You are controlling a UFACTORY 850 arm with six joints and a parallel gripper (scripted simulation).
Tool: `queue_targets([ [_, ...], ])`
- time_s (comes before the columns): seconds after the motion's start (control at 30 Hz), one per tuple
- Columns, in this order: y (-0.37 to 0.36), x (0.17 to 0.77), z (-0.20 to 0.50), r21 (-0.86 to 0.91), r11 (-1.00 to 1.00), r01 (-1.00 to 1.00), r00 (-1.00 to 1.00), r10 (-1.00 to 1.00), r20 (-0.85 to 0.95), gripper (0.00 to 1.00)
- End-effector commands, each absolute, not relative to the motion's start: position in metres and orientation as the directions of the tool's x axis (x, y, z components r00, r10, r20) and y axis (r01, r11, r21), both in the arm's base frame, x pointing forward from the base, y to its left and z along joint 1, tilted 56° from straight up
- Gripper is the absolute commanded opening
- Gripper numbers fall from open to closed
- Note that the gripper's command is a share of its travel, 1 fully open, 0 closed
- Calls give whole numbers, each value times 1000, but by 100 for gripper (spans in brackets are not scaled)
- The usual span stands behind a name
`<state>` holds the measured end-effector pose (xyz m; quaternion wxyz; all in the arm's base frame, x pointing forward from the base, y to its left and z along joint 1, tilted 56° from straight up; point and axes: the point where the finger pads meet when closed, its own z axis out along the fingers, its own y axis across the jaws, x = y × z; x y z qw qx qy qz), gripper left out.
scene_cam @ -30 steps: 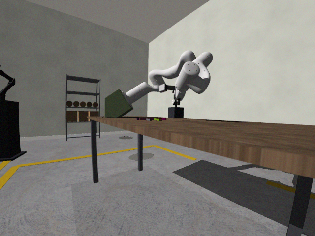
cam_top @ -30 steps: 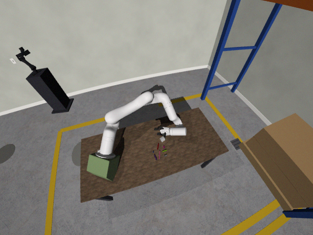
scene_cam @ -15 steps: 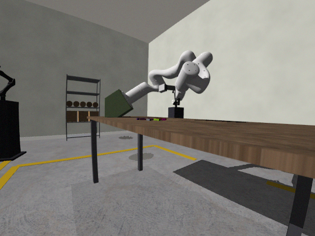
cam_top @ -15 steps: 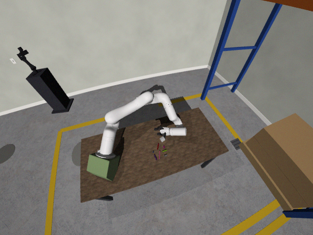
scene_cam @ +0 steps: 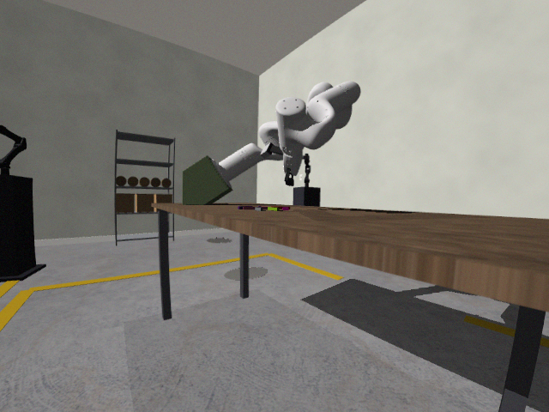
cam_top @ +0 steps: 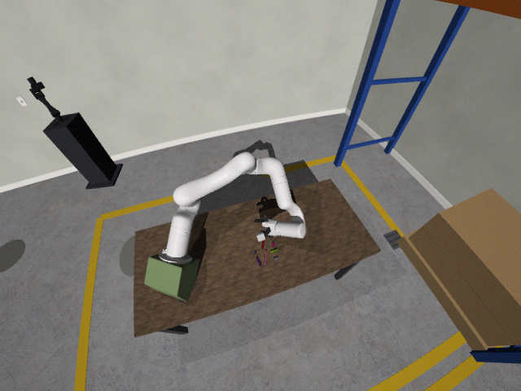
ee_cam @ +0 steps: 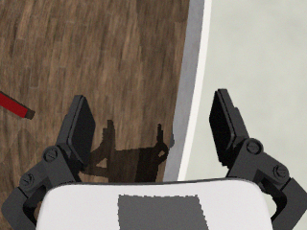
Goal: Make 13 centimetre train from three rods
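Note:
Several short rods lie close together on the wooden table (cam_top: 252, 252). Among them are a red rod (cam_top: 262, 243), a small magenta rod (cam_top: 272, 243), a lime rod (cam_top: 273, 250), a pink rod (cam_top: 265, 254), a purple rod (cam_top: 259, 261), a tiny blue rod (cam_top: 255, 252) and a grey rod (cam_top: 275, 258). In the exterior view they show as a thin coloured strip (scene_cam: 263, 207). My gripper (ee_cam: 151, 106) (scene_cam: 288, 177) (cam_top: 260, 222) is open and empty. It hangs well above the table, beyond the rods. In the wrist view only one end of the red rod (ee_cam: 14, 106) shows, at the left edge.
The arm's green base block (cam_top: 171, 278) stands at the middle of the table's left end. A black stand (scene_cam: 306, 195) shows behind the table. A blue rack (cam_top: 391, 80) and a brown crate (cam_top: 470, 261) stand off the table to the right.

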<state>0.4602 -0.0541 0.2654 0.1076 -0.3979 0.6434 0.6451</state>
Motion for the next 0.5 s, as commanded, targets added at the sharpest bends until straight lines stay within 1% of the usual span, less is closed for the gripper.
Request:
queue_targets([
  [0.0,-59,458,248,808,-37,-588,-764,-303,-570,100],
  [0.4,-70,451,202,921,189,-340,-940,-60,-335,100],
  [0.47,-70,451,202,921,189,-340,-940,-60,-335,100],
])
